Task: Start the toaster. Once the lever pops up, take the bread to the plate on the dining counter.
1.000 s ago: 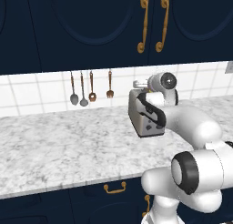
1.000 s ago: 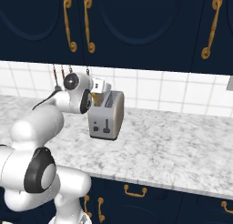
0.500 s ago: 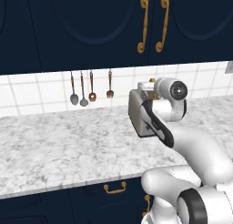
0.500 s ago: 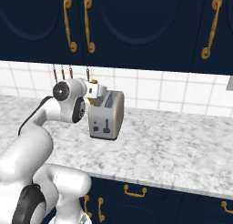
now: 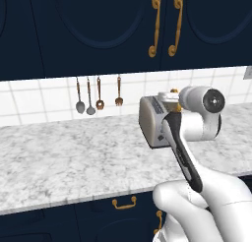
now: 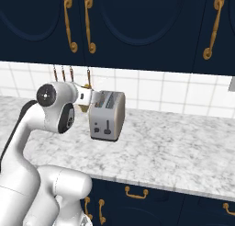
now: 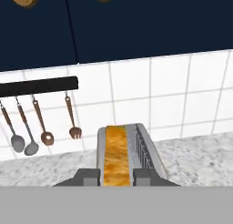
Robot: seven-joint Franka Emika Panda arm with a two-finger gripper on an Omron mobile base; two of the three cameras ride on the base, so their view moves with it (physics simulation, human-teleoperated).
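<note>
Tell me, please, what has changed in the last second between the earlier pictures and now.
The arm swung its upper joints toward the right of the left base view, and the gripper moved that way too, its fingers on either side of the bread beside the toaster. The toaster and the hanging utensils kept their places on and above the worktop, while the bread moved with the gripper.

Navy cabinets (image 5: 98, 29) (brass handles), white tile wall (image 6: 183, 94), marble worktop (image 5: 64, 162).
</note>
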